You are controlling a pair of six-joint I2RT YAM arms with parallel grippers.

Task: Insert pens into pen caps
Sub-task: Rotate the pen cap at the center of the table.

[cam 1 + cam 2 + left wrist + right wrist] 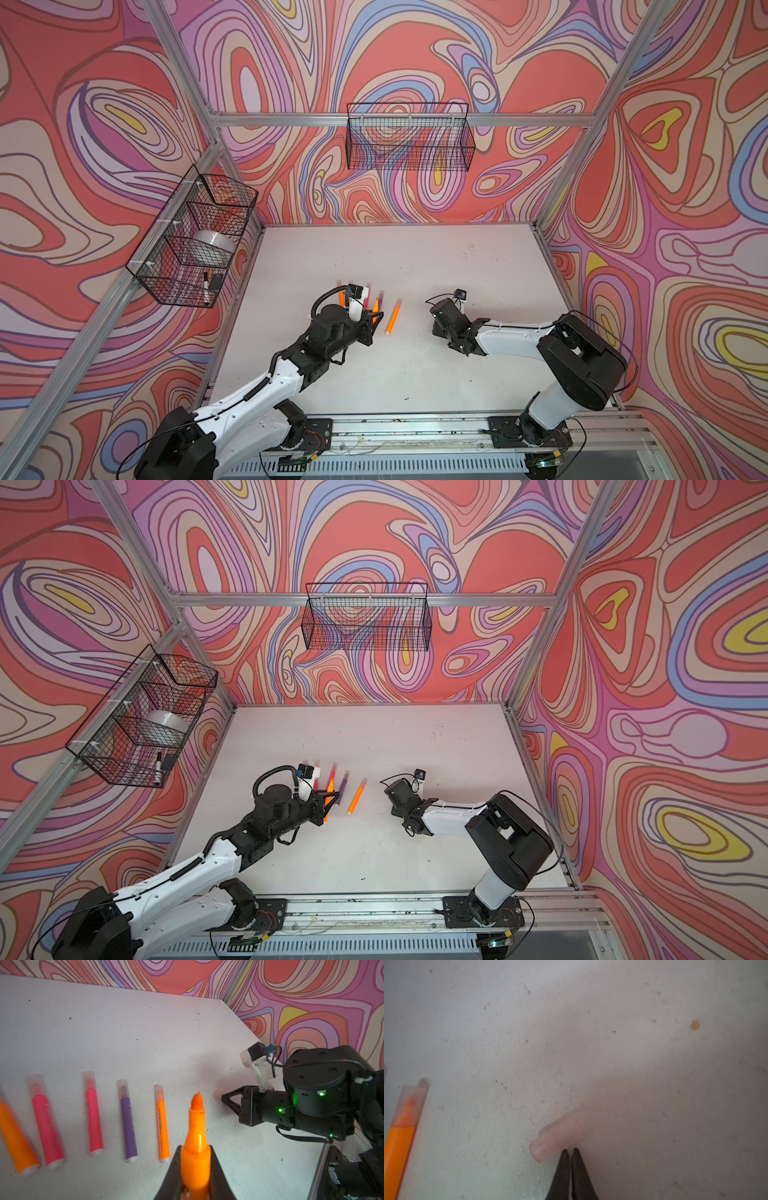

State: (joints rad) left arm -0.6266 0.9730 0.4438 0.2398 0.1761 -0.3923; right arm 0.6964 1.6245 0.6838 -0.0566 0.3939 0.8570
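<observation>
The matte white bench (415, 374), scuffed and speckled, is enclosed by swirl-patterned walls (415, 50). Toward 9 o'clock of its middle an uncapped orange pen (196, 1126), smooth and taper-tipped, is clamped in the left hand (195, 1148). Five capped pens (128, 1120) are laid in a row beside it. At 3 o'clock of them a loose translucent cap (552, 1140) is seen just beside the right hand (570, 1150), which is closed and empty. A long wire basket (409, 137) is hung at 12 o'clock and a divided wire basket (195, 237) at 9 o'clock.

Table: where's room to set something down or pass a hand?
Free: the far half of the table, between the capped pens and the back wall; also the near middle along the front rail. Crowded: that pen row beside the uncapped orange pen in the left fingers, and the loose cap at the right fingers.
</observation>
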